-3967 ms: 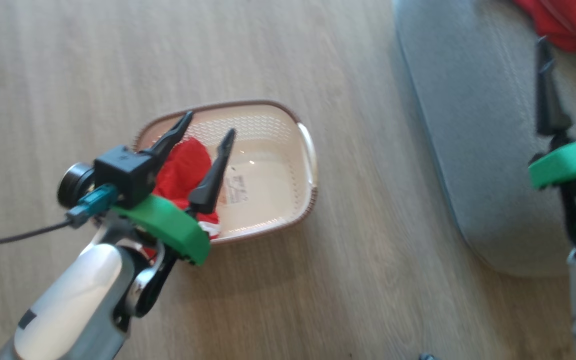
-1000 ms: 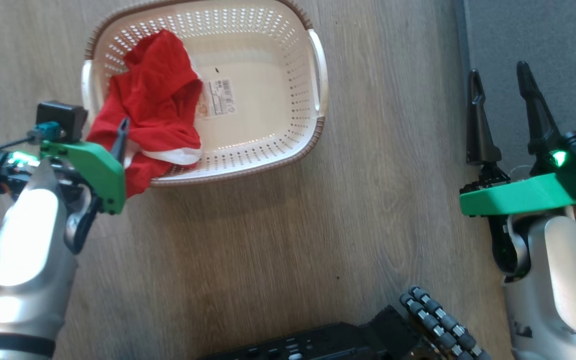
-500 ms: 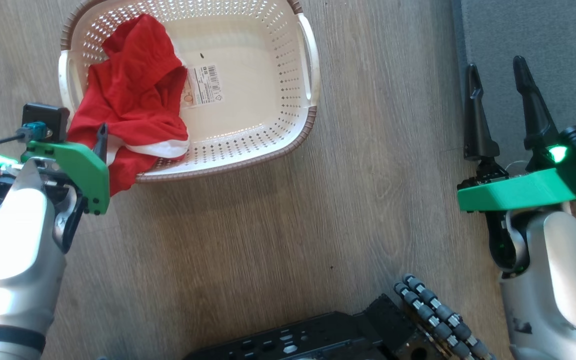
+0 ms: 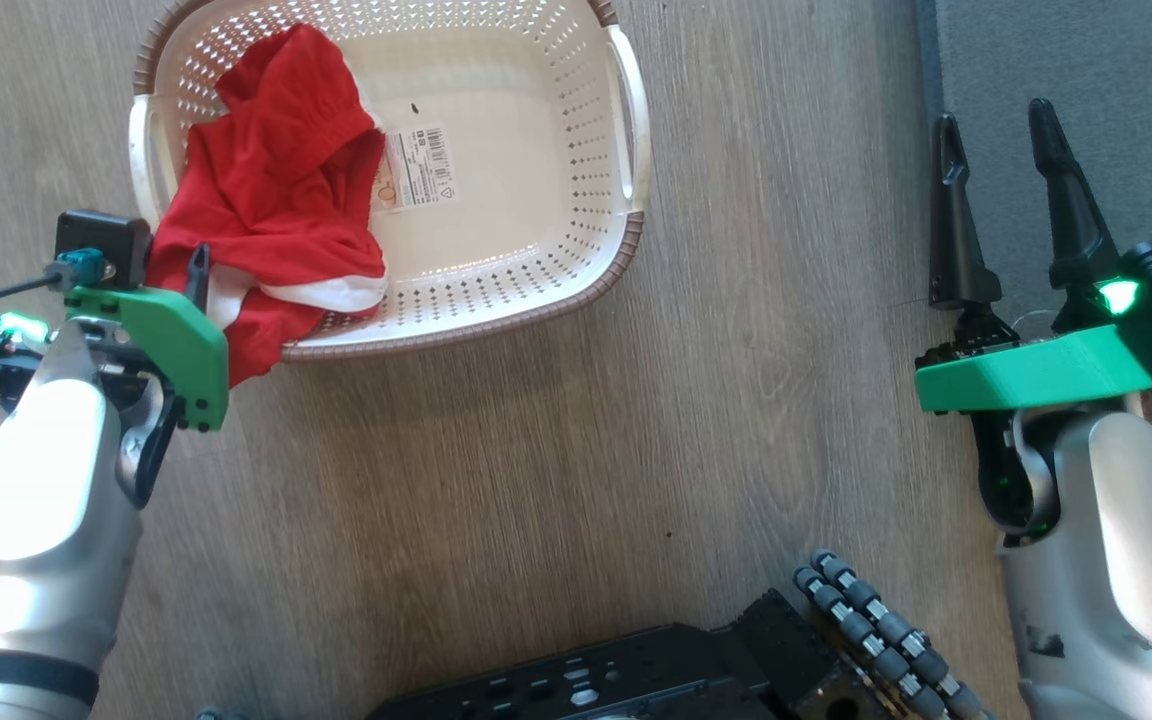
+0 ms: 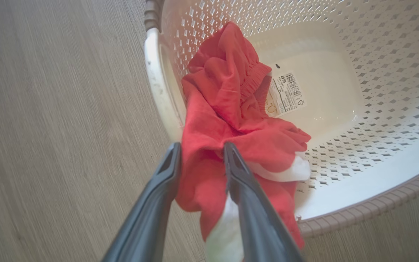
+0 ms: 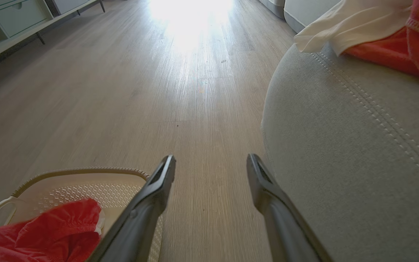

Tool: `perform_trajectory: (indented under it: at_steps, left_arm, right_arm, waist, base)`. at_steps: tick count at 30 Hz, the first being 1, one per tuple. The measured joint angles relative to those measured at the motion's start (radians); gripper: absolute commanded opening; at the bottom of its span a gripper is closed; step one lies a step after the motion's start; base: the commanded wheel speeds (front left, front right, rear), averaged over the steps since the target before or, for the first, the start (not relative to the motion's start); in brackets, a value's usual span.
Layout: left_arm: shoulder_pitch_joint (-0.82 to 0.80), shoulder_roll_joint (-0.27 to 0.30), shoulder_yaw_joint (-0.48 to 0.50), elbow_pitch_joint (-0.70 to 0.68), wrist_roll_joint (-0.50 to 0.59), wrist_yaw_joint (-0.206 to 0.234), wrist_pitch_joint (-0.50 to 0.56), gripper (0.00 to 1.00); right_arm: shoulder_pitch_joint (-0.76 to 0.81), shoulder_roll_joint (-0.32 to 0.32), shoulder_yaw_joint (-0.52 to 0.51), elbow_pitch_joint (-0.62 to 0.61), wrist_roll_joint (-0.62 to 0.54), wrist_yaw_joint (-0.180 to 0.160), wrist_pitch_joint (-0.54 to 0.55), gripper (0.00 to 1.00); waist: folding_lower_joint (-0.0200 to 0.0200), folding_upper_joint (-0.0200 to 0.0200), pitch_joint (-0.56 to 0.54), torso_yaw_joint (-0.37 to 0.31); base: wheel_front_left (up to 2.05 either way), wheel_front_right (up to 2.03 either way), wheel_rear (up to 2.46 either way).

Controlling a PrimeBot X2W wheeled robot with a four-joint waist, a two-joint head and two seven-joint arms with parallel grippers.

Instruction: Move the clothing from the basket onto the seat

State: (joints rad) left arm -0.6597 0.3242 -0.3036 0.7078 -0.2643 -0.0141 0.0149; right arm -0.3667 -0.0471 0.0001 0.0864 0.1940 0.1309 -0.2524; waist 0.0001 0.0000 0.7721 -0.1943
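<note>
Closes on a fold of the clothing with the left gripper at 8 o'clock on the basket rim, one finger hidden in the head view. Holds the right gripper released at 3 o'clock by the seat, another garment on it cropped.

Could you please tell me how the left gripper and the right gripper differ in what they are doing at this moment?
The left gripper is closing on the red clothing, while the right gripper stands open and holds nothing. The left gripper is at the rim of the basket, with fabric draped over that rim; the right gripper hovers by the edge of the seat. Both have two long dark fingers.
</note>
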Motion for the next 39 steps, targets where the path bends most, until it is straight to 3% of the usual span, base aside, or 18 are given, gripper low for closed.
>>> perform_trajectory:
  at_steps: [5, 6, 7, 9, 24, 39]
  left_arm:
    - [0.002, -0.002, -0.007, -0.003, -0.010, 0.000, -0.008, 0.39]
    - [0.002, -0.002, -0.008, -0.003, -0.010, 0.000, -0.008, 0.39]
    - [0.003, -0.002, -0.010, -0.003, -0.010, 0.000, -0.008, 0.30]
    - [0.005, -0.002, -0.015, -0.003, -0.010, 0.000, -0.009, 0.00]
    - [0.007, -0.028, -0.008, -0.079, -0.079, -0.017, -0.056, 0.00]
    - [0.151, -0.044, 0.021, -0.315, -0.153, -0.001, -0.103, 0.00]
  right_arm:
    - [0.000, 0.000, 0.000, 0.004, 0.001, 0.000, 0.000, 1.00]
    - [0.000, 0.000, 0.000, 0.004, 0.002, 0.000, 0.000, 1.00]
    - [0.000, 0.000, 0.000, 0.004, 0.006, 0.000, 0.000, 1.00]
    - [0.000, 0.000, 0.000, 0.004, 0.010, 0.000, 0.000, 1.00]
    - [0.000, 0.000, -0.027, 0.022, 0.011, 0.000, 0.000, 1.00]
    - [0.104, 0.000, -0.087, 0.044, -0.046, 0.000, 0.000, 1.00]
  waist:
    - [0.0000, 0.0000, 0.002, 0.002]
    - [0.0000, 0.0000, 0.002, 0.001]
    - [0.0000, 0.0000, 0.003, 0.001]
    - [0.0000, 0.0000, 0.004, 0.000]
    - [0.0000, 0.0000, -0.048, 0.014]
    - [-0.0001, 0.0000, -0.276, 0.055]
  base:
    - [0.00, 0.00, 0.00]
    - [0.00, 0.00, 0.00]
    - [0.00, 0.00, 0.00]
    - [0.00, 0.00, 0.00]
    - [0.00, 0.00, 0.00]
    - [0.00, 0.00, 0.00]
